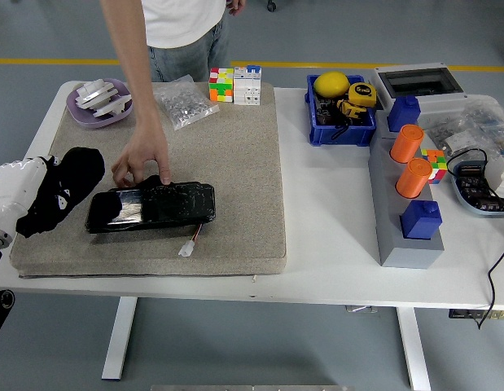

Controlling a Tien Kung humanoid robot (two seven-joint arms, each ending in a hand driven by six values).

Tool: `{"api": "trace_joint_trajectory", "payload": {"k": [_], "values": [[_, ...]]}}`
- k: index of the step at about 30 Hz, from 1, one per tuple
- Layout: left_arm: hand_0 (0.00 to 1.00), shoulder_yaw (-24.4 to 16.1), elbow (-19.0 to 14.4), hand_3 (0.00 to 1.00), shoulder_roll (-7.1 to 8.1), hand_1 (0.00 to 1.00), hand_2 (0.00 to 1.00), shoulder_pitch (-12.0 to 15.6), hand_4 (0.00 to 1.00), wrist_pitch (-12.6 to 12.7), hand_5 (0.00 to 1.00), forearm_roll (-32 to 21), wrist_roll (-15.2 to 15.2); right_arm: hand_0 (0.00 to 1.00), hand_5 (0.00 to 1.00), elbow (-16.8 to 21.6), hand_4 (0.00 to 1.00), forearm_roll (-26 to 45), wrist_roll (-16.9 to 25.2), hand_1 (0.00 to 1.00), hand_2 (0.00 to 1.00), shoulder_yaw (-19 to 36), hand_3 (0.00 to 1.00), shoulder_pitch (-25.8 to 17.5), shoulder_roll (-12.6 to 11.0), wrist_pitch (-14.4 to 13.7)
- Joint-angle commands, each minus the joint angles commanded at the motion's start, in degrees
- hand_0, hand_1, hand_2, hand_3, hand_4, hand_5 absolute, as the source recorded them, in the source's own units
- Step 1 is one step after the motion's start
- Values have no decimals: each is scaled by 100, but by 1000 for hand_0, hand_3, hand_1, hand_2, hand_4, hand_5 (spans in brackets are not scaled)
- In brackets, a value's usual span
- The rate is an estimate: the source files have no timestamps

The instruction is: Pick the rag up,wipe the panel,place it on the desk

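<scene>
black panel, beige mat, orange cylinders.

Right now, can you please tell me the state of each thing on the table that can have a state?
black rag: bunched on the left hand, just short of the panel's left end
left hand: covered by the rag
glossy black panel: flat on the beige mat, the person's hand pressing its far edge
grey electrical box: lid open
clear plastic bag: lying closed on the mat
</scene>
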Motion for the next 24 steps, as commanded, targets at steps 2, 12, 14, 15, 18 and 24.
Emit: {"api": "trace_joint_trajectory", "payload": {"k": [2,12,14,15,18,24], "values": [[258,43,-17,505,-27,274,581,19,222,14,2,0,-15,779,491,0,998,-18,-3,682,685,13,615,-3,-3,-7],[257,400,-191,506,-74,270,576,15,224,7,2,0,-82,777,491,0,998,17,-7,681,685,-3,614,-27,-22,-35],[257,494,-240,508,-87,270,577,0,231,12,2,0,-82,776,491,0,998,-12,-6,680,684,21,615,-21,-26,-37],[257,536,-262,508,-92,270,577,-8,231,14,2,0,-79,776,491,0,998,-17,-6,680,684,23,615,-18,-28,-38],[257,680,-347,508,-102,270,577,-41,231,18,2,0,-66,776,491,0,998,-24,-5,680,684,32,615,-13,-30,-40],[257,994,-490,506,-116,269,573,-170,227,19,2,0,-70,776,492,0,998,-25,-6,680,684,33,615,-16,-24,-40]]}}
